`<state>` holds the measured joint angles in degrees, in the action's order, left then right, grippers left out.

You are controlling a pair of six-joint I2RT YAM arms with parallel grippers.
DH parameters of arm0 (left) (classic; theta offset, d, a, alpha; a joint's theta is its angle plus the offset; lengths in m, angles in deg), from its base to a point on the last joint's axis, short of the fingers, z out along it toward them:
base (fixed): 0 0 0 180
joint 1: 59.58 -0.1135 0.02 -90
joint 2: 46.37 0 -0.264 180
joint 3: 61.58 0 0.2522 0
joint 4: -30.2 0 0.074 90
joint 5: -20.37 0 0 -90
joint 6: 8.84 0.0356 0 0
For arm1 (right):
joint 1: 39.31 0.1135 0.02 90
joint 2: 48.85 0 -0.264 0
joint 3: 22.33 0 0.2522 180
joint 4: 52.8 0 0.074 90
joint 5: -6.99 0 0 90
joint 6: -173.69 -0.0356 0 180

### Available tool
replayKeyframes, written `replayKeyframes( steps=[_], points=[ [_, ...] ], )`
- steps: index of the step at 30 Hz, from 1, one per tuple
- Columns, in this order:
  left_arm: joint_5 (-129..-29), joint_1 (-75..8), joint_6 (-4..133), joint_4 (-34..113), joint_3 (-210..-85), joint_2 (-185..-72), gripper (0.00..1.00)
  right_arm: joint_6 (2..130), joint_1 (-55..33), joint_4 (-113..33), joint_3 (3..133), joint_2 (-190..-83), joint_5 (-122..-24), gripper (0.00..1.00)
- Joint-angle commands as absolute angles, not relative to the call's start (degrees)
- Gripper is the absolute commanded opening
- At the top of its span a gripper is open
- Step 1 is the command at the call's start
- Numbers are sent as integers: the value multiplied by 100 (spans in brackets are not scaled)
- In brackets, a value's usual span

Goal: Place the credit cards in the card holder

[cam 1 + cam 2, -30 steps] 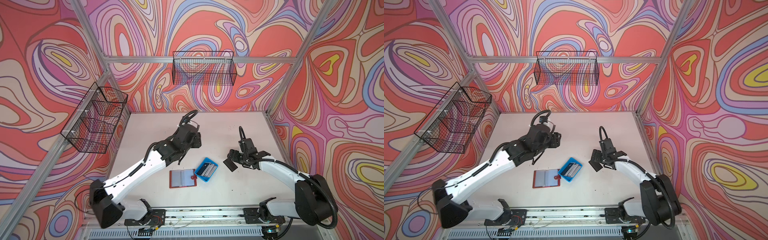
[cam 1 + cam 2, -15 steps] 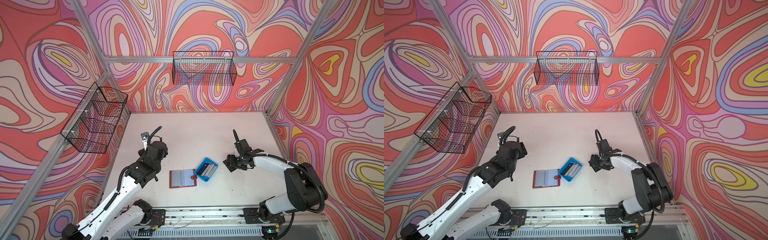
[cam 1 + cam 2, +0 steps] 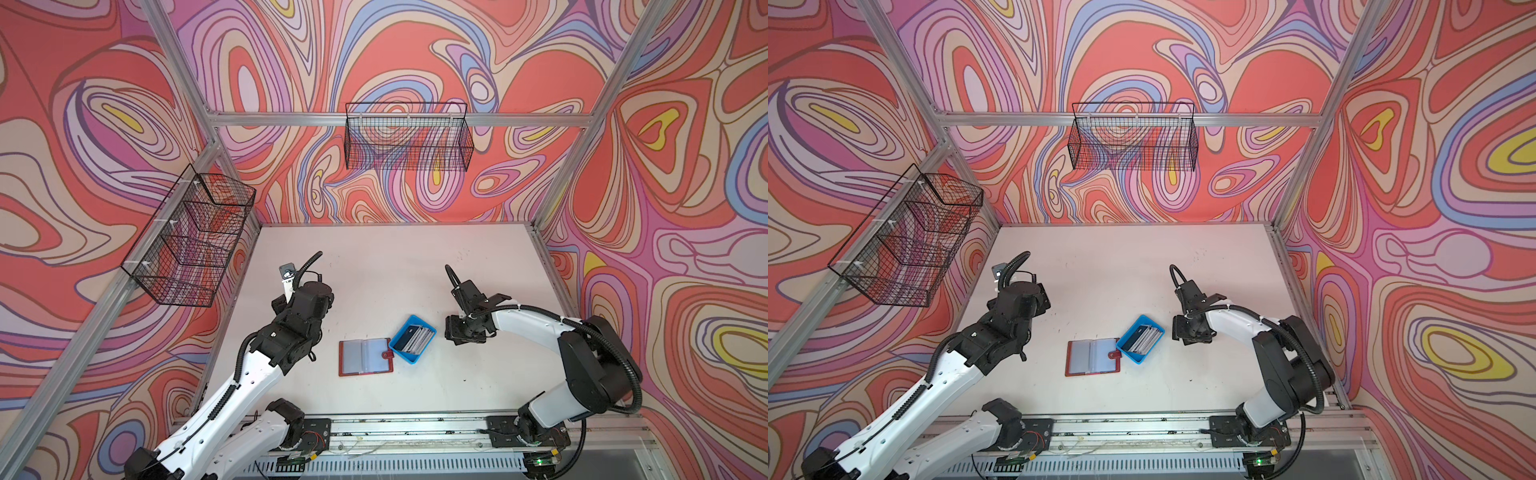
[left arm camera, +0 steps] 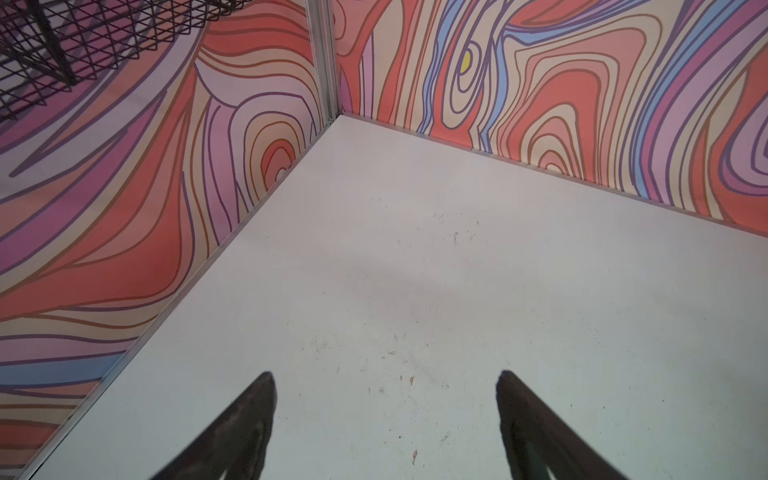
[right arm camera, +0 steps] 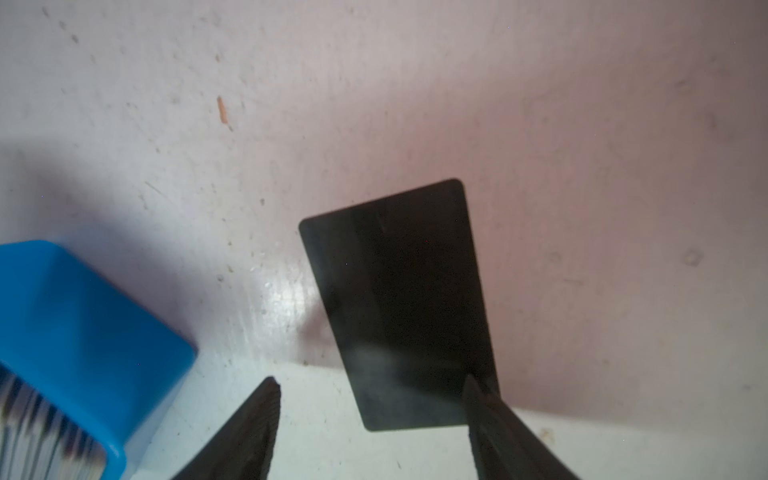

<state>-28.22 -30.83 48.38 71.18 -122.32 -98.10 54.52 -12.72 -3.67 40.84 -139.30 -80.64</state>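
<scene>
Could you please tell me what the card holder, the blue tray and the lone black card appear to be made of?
Card holder: probably leather or imitation, with a matte red-brown cover; its inner sleeves look like greyish clear plastic.
Blue tray: apparently moulded plastic, smooth with rounded corners.
Black card: likely thin plastic, flat, with a faint sheen.

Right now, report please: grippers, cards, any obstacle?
Left gripper open over bare table. Right gripper open, black card flat under it, ungripped. Holder open, tray beside it, no obstacle.

Glossy black card, smooth blue plastic tray, scuffed table
</scene>
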Motion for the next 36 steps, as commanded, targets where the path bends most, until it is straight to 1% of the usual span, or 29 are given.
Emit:
replayKeyframes(
  steps=[1,5,7,9,12,14,20,24,25,36],
  points=[
    [-2787,-3128,4814,7218,-12345,-9801,84,5532,-1220,-160,4318,-14142,-8582,72],
    [-2801,-3131,4714,7349,-12352,-9706,85,5654,-1222,57,4540,-14076,-9055,74],
    [-2797,-3144,4664,7358,-12308,-9644,85,5788,-1222,28,4600,-14006,-9090,79],
    [-2797,-3146,4633,7363,-12280,-9608,85,5906,-1220,-46,4613,-14078,-8943,80],
    [-2799,-3154,4583,7460,-12303,-9586,85,6056,-1214,-280,4522,-14324,-8371,76],
    [-2797,-3154,4561,7570,-12356,-9569,85,6022,-1212,-400,4386,-14422,-8269,76],
    [-2704,-3150,4521,7765,-12375,-9406,85,5939,-1207,-318,4300,-14528,-8446,73],
    [-2691,-3155,4512,7834,-12368,-9272,85,5900,-1209,-31,4341,-14666,-8712,65],
    [-2678,-3163,4502,7849,-12360,-9240,85,5870,-1200,16,4336,-14675,-8785,64],
    [-2578,-3163,4529,7893,-12306,-9115,86,5776,-1029,183,4373,-14934,-8941,64]
  ],
)
